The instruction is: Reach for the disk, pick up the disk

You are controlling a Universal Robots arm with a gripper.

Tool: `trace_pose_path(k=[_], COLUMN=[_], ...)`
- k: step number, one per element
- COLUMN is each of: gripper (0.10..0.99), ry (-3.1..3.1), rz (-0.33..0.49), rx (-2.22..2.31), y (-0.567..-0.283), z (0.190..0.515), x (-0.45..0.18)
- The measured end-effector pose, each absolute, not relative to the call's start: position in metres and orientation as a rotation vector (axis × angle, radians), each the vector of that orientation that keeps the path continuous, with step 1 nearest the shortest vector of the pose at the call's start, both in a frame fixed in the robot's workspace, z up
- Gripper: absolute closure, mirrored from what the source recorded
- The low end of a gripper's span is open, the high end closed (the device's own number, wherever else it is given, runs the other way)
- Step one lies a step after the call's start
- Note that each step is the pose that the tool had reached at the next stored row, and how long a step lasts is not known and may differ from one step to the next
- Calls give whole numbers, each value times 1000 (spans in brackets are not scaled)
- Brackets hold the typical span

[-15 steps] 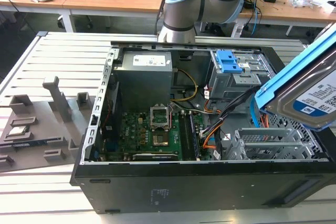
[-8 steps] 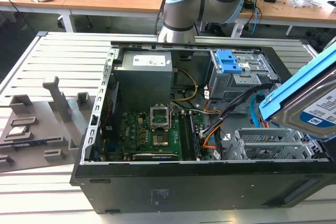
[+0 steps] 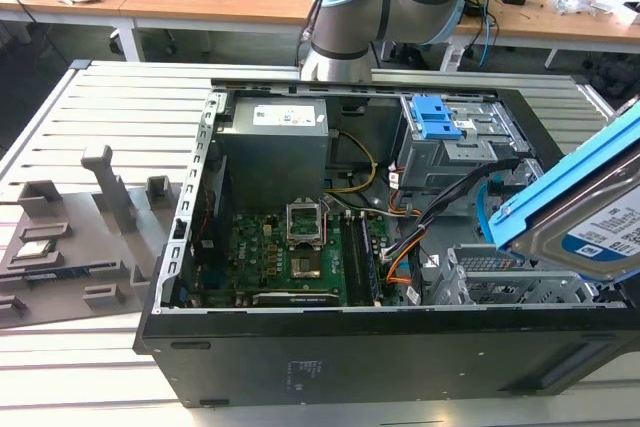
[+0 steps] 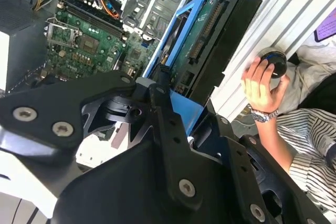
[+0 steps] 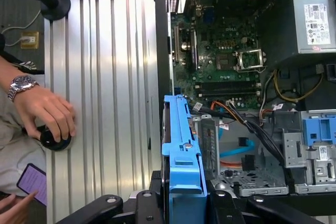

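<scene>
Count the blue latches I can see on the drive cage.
1, on top of the grey drive cage in the exterior view. More may be hidden.

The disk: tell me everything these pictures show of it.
The disk is a flat silver-grey metal hard drive with a white-and-blue label, framed by a bright blue plastic bracket. In the exterior view it is tilted, raised above the open computer case at that view's right. The second wrist view shows its dark underside with a green circuit board. In the first wrist view it stands edge-on, the blue bracket clamped by the gripper. Nothing else touches it.
</scene>
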State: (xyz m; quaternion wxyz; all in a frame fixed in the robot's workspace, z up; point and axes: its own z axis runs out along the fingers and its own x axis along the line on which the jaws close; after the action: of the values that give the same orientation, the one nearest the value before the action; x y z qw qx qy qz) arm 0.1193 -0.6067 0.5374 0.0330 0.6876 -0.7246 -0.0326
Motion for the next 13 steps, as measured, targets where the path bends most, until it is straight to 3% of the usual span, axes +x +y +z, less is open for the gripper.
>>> trace_pose_path(k=[13], gripper=[718], ry=[-2222], rz=[-115], rx=[2108], y=[-607], z=[496], x=[126])
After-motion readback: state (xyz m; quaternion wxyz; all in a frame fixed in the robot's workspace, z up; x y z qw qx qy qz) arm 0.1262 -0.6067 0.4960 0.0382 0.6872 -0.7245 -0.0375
